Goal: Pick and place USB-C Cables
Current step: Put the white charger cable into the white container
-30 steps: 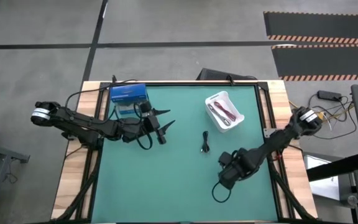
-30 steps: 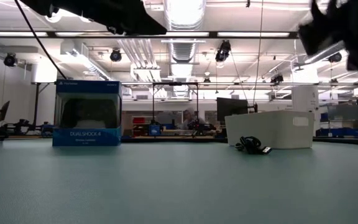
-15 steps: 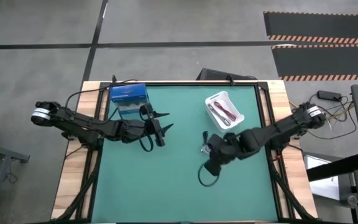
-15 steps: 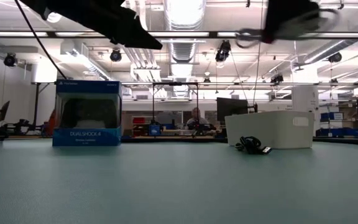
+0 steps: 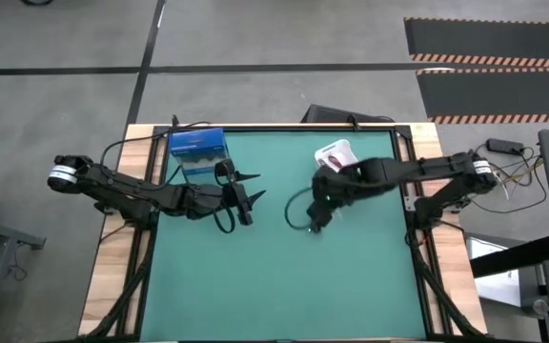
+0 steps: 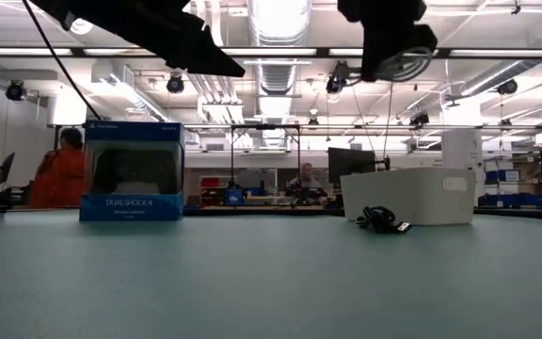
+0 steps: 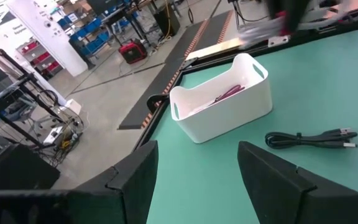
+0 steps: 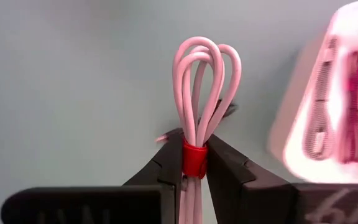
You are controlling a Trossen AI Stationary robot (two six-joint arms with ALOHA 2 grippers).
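In the right wrist view my right gripper (image 8: 194, 163) is shut on a white cable bundle (image 8: 204, 68) bound by a red tie. In the high view it (image 5: 317, 205) hovers beside the white bin (image 5: 339, 152). The bin (image 8: 303, 130) holds a silver-grey cable (image 8: 321, 118) and a red cable (image 8: 353, 118). A black cable (image 7: 309, 138) lies flat on the mat just before the bin (image 7: 229, 106); the low view shows it (image 6: 379, 219) too. My left gripper (image 5: 248, 195) waits open by the blue box (image 5: 196, 148). My right gripper pinches the white bundle at its red tie (image 8: 194, 155) between both fingers (image 8: 166, 168). It comes from above, pointing down, and the bundle lies along the fingers. The looped end (image 8: 205, 56) sticks out past the fingertips. The bundle is lifted clear of the table.
The blue box (image 6: 132, 174) stands at the far left of the mat and the bin (image 6: 407, 196) at the far right. Open green mat (image 5: 255, 276) fills the near half. People show in the room beyond the table.
My right gripper has swung from the table's near right part toward the far edge and somewhat left, carrying the white bundle to a spot beside the bin, above the black cable. The black cable and the bin have stayed in place.
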